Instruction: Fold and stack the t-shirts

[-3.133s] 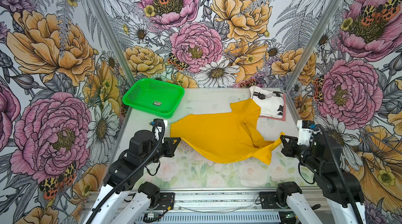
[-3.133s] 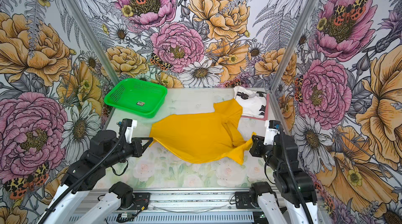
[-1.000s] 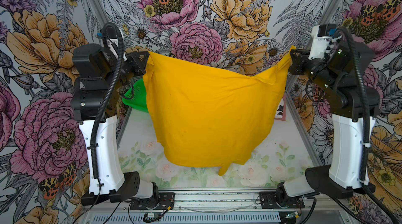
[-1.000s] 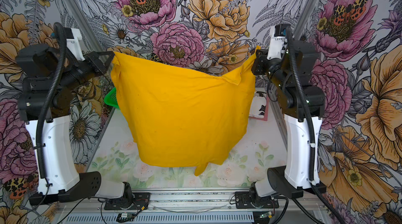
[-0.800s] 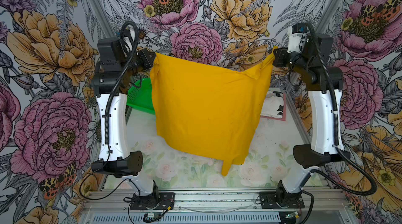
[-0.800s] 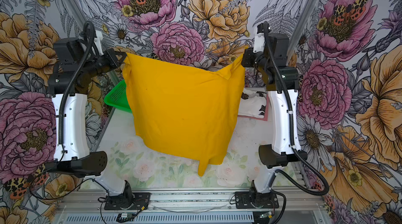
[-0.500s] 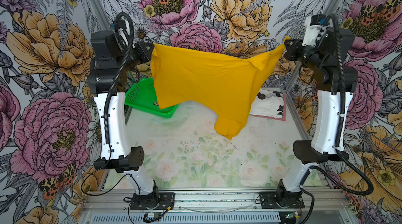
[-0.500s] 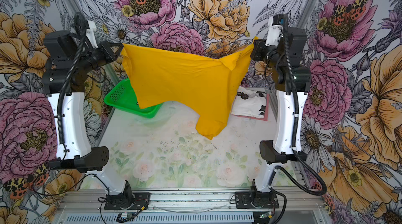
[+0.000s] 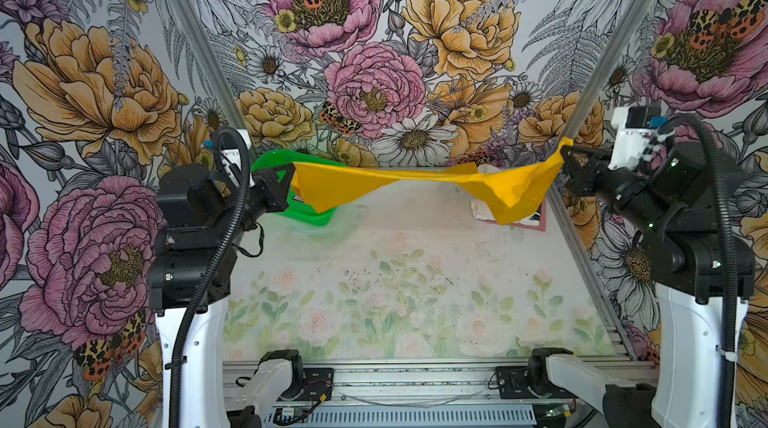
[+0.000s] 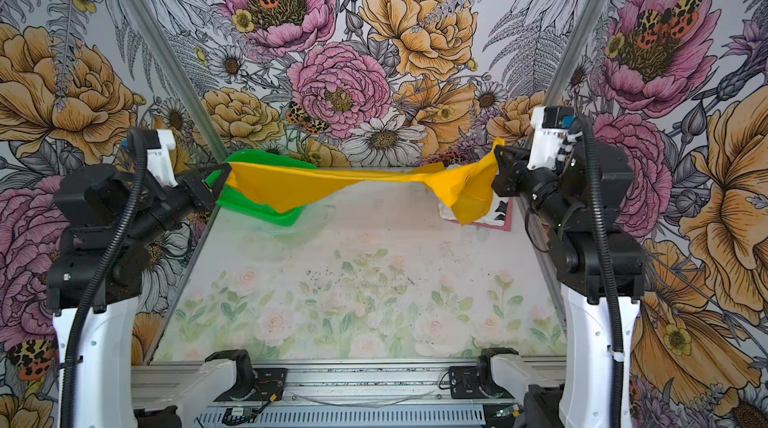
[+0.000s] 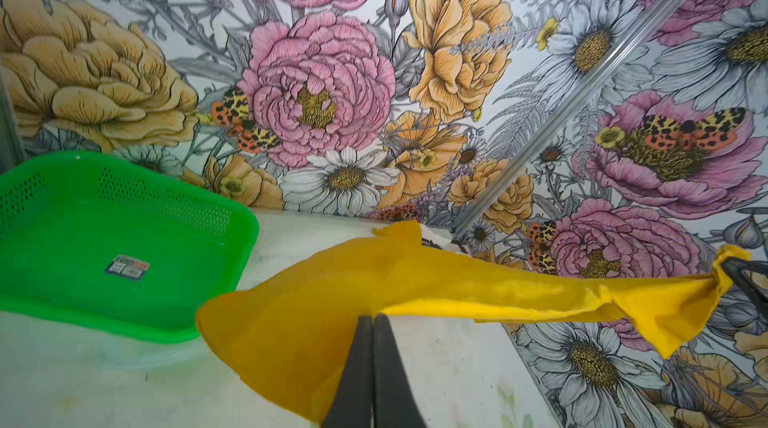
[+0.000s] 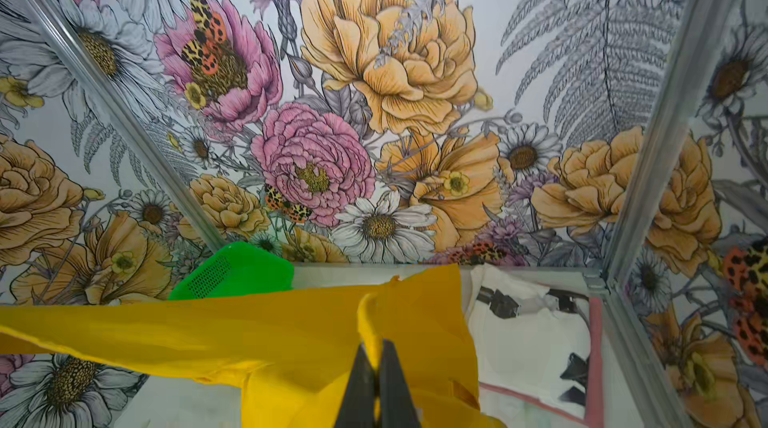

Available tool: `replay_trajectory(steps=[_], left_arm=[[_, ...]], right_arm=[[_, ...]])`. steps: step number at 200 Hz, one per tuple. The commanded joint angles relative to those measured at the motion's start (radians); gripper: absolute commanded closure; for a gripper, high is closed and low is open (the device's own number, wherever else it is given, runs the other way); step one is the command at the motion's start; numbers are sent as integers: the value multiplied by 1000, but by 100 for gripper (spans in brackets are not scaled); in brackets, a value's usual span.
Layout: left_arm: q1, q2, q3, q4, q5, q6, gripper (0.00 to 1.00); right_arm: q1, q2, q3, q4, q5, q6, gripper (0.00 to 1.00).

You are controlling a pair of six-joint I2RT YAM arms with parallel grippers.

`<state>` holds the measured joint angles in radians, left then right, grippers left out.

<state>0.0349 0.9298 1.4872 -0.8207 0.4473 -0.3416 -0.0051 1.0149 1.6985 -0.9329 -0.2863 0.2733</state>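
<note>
Nothing legible; the sticker in the green basket is too blurred.

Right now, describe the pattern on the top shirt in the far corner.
White shirt, black markings; clearest in right wrist view.

Pinches mustard-yellow cloth t-shirt in closed left gripper. Shows green plastic mesh basket at ten o'clock.
</note>
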Motion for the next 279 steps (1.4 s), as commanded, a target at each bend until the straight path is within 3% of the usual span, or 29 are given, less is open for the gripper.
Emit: replay_trajectory(steps=[1, 26, 57, 109, 185, 246, 279], left_arm=[[-72, -143, -256, 37, -90, -47, 100], [-227, -307, -518, 50, -171, -157, 100], [-428, -456, -713, 43, -345, -288, 100], [-558, -554, -905, 43, -462, -463, 100], [-609, -589, -977, 14, -600, -539, 100], [-568, -525, -1008, 42, -615, -523, 100], [-518, -519, -1029, 71, -582, -512, 100]], right_arm=[[18, -202, -340, 13, -16, 81, 100], [36, -430, -647, 3, 29, 173, 100], [47, -559, -870, -18, 26, 285, 100], [119, -628, -957, -28, 134, 388, 100], [147, -430, -1031, 150, 98, 361, 100], [161, -64, -929, 263, 127, 197, 100], [169, 190, -801, 307, 50, 107, 100]])
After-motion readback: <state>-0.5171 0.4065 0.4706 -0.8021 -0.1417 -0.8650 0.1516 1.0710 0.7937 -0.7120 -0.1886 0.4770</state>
